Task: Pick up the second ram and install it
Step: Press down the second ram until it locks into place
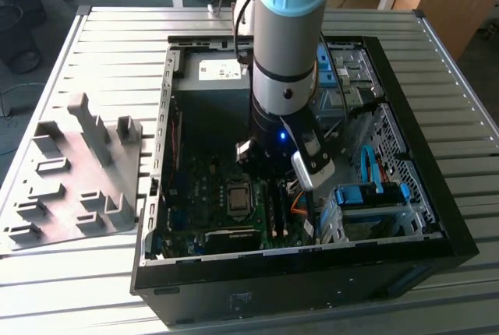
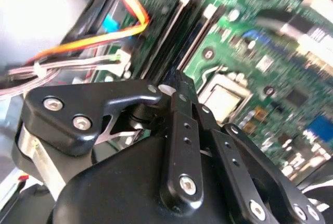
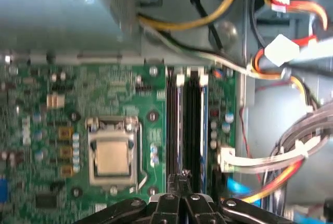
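Note:
My gripper (image 1: 273, 183) hangs inside the open computer case (image 1: 156, 195), low over the green motherboard. Its fingertips are pressed together in both wrist views (image 2: 174, 86) (image 3: 180, 177), and I see nothing clamped between them. They sit right over one end of the memory slots (image 3: 187, 120) (image 2: 179, 31) (image 1: 277, 210), whose white clips are at the other end. Long dark strips fill these slots. I cannot tell the second ram apart from the slots themselves.
The square processor socket (image 3: 112, 153) (image 1: 236, 195) lies beside the slots. Orange, yellow and white cables (image 3: 291, 5) (image 2: 104, 36) run along their other side, near a blue drive cage (image 1: 366, 195). A grey slotted fixture block (image 1: 78, 171) sits on the ribbed table at the exterior view's left.

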Controlling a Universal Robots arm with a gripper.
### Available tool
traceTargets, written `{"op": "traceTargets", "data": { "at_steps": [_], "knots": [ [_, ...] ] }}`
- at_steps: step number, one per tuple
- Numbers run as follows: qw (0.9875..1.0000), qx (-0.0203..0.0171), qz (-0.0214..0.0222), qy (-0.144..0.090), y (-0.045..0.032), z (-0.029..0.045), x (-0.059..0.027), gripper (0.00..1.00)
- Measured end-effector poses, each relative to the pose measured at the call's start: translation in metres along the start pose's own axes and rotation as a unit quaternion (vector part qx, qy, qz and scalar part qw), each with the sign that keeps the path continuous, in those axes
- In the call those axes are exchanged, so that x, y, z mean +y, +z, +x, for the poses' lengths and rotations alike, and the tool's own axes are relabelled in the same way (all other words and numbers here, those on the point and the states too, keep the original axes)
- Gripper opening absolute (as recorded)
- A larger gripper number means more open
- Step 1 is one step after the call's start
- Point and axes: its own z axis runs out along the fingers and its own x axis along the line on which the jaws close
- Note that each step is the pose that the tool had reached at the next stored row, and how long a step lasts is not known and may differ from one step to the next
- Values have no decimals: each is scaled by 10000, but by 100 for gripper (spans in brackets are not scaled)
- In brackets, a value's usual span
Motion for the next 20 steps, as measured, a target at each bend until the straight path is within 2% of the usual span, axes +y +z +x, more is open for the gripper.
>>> {"op": "traceTargets", "data": {
  "at_steps": [4,7,18,20],
  "knots": [
    [10000,2,0,0,31,2,159,10],
    [10000,1,1,-1,2,1,168,10],
    [10000,-1,-1,0,-494,-14,143,10],
    [10000,-1,0,-1,-543,-16,140,10]
  ]
}}
